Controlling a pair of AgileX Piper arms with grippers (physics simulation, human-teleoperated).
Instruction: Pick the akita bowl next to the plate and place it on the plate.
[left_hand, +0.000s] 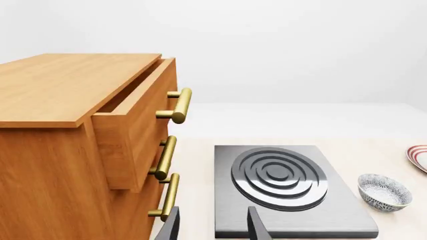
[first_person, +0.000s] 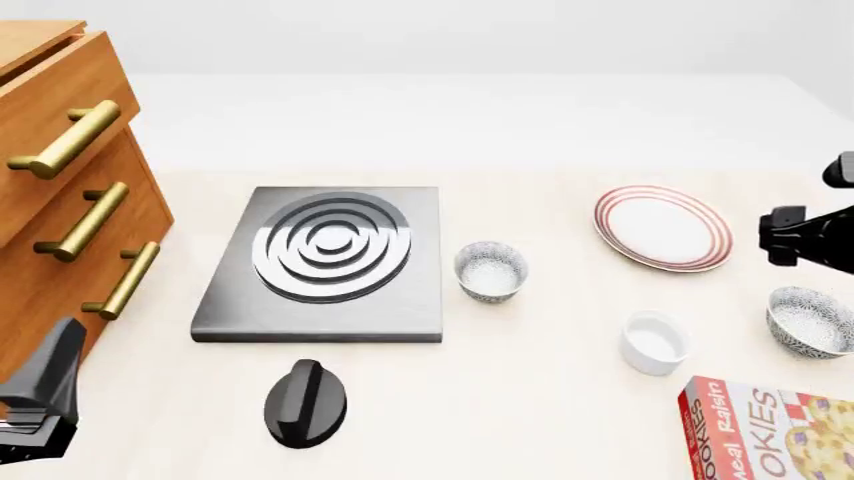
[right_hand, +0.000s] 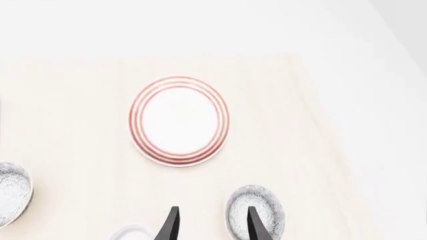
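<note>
Cookie box (first_person: 771, 432): nearest item, at the front right table edge, partly cut off by the frame.
Knob (first_person: 306, 401): black, lying in front of the stove plate.
Left gripper (left_hand: 212, 227): low at the front left, beside the drawer cabinet (first_person: 60, 190); fingers parted, nothing between them.
Ramekin (first_person: 654, 342): plain white, between the cookie box and the plate.
Akita bowl (first_person: 811, 321): upright on the table at the right edge, nearer than the plate and slightly to its right, not touching it.
Right gripper (right_hand: 212, 225): above the table just beside the akita bowl (right_hand: 255, 212); fingers spread, empty.
Second speckled bowl (first_person: 491, 271): just beside the stove plate's right edge, left of the plate.
Stove plate (first_person: 327, 264): dark slab with concentric rings, centre-left.
Plate (first_person: 663, 227): red-ringed, bare, farthest of the dishes, right of centre.
Top drawer (left_hand: 137, 112): of the cabinet, pulled partly out.
</note>
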